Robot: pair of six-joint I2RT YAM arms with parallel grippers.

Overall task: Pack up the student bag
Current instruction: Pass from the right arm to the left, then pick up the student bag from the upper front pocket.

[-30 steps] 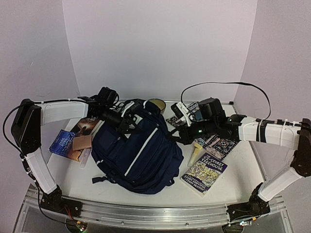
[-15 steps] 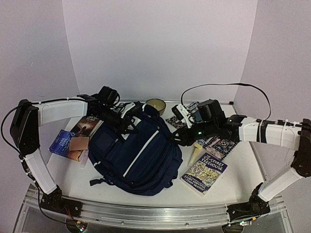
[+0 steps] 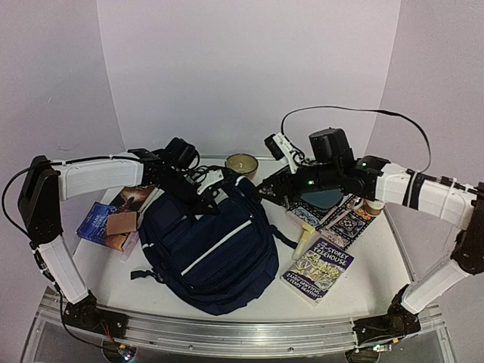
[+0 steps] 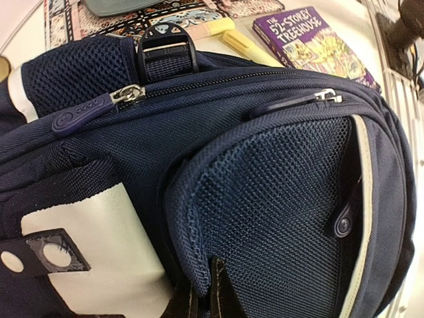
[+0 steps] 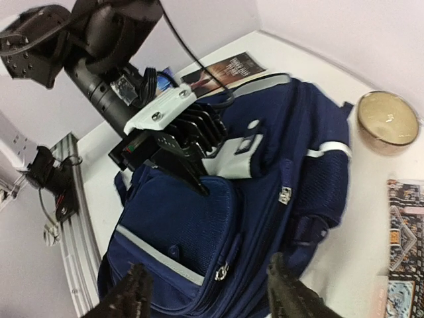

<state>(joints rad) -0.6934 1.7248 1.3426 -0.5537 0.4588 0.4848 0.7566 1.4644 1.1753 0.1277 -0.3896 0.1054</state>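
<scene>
The student bag [image 3: 219, 257], navy with a white stripe, lies flat in the middle of the table. My left gripper [image 3: 207, 200] is at its upper left, shut on a fold of the front pocket's top edge; the left wrist view shows the fingers [image 4: 222, 291] pinching that mesh fabric of the bag [image 4: 278, 185]. My right gripper [image 3: 269, 189] hovers open above the bag's upper right corner, touching nothing. In the right wrist view its open fingers [image 5: 136, 295] frame the bag [image 5: 179, 218] below, with the left gripper [image 5: 199, 184] on the pocket edge.
A purple book [image 3: 319, 268] and a yellow marker [image 3: 304, 240] lie right of the bag. A patterned mat lies behind them. A round bowl stands at the back. Books [image 3: 113, 219] are stacked at the left.
My left gripper shut on the pocket edge. My right gripper let go of the bag, opened and lifted toward the back. The bag slid and turned slightly to the left.
</scene>
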